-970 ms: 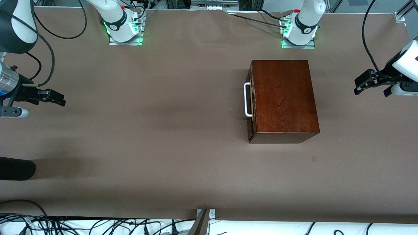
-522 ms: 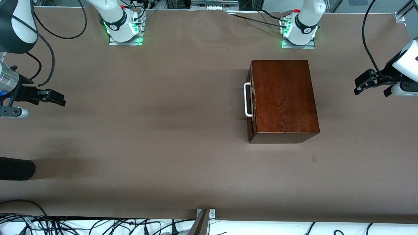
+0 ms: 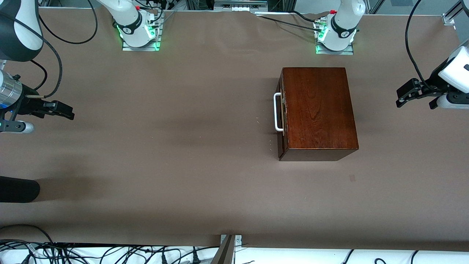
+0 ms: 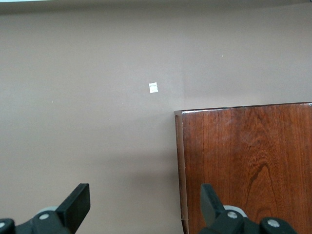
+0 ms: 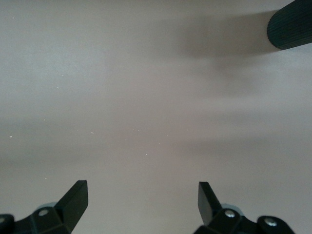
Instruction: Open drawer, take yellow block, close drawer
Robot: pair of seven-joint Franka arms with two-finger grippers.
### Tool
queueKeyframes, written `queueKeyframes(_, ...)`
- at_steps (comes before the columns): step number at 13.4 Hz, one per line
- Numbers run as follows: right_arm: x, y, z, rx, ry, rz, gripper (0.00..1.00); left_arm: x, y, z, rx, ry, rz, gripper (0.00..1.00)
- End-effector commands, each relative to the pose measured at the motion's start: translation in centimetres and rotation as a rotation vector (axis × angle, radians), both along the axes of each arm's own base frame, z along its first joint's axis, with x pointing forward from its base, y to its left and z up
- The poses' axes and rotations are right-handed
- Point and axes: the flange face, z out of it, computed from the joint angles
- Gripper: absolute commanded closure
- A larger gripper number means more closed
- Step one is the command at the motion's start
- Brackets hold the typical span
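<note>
The glossy mahogany box (image 3: 317, 112) sits on the brown table toward the left arm's end. Its drawer (image 3: 281, 113) is shut, and the white loop handle (image 3: 277, 112) faces the right arm's end. The yellow block is hidden. My left gripper (image 3: 415, 104) hangs open over the table at the left arm's end, apart from the box. In the left wrist view the left gripper (image 4: 145, 192) holds nothing, and the box top (image 4: 248, 165) lies under one finger. My right gripper (image 3: 66, 112) hangs open over bare table at the right arm's end, and the right wrist view shows the right gripper (image 5: 142, 187) holding nothing.
A black cylindrical object (image 3: 18, 189) pokes in at the right arm's end, nearer the front camera; it also shows in the right wrist view as the black object (image 5: 291, 24). A small pale mark (image 3: 352, 178) lies on the table near the box. Cables run along the table's edges.
My left gripper has barely shifted. The right gripper has barely shifted. The box and drawer have not moved.
</note>
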Motion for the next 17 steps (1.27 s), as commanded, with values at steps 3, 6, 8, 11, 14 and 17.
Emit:
queueKeyframes(3, 0.3, 0.3, 0.4, -0.008, -0.011, -0.009, 0.00, 1.2, -0.7, -0.7, 0.024, 0.008, -0.036, 0.00)
queueKeyframes(6, 0.3, 0.3, 0.5, -0.005, -0.011, -0.011, 0.00, 2.1, -2.3, 1.1, 0.015, -0.030, -0.047, 0.00)
queueKeyframes(8, 0.3, 0.3, 0.5, -0.003, -0.011, -0.012, 0.00, 1.7, -5.1, 1.8, 0.020, -0.010, -0.089, 0.00)
queueKeyframes(11, 0.3, 0.3, 0.4, -0.004, -0.011, -0.012, 0.00, 0.1, -10.7, 0.9, 0.026, 0.075, -0.043, 0.00)
queueKeyframes(14, 0.3, 0.4, 0.3, -0.004, -0.009, -0.010, 0.00, -1.2, -16.3, -0.2, 0.036, 0.108, -0.016, 0.00)
queueKeyframes(17, 0.4, 0.3, 0.2, -0.006, -0.008, -0.011, 0.00, -2.7, -22.4, -2.5, 0.080, 0.139, 0.029, 0.00)
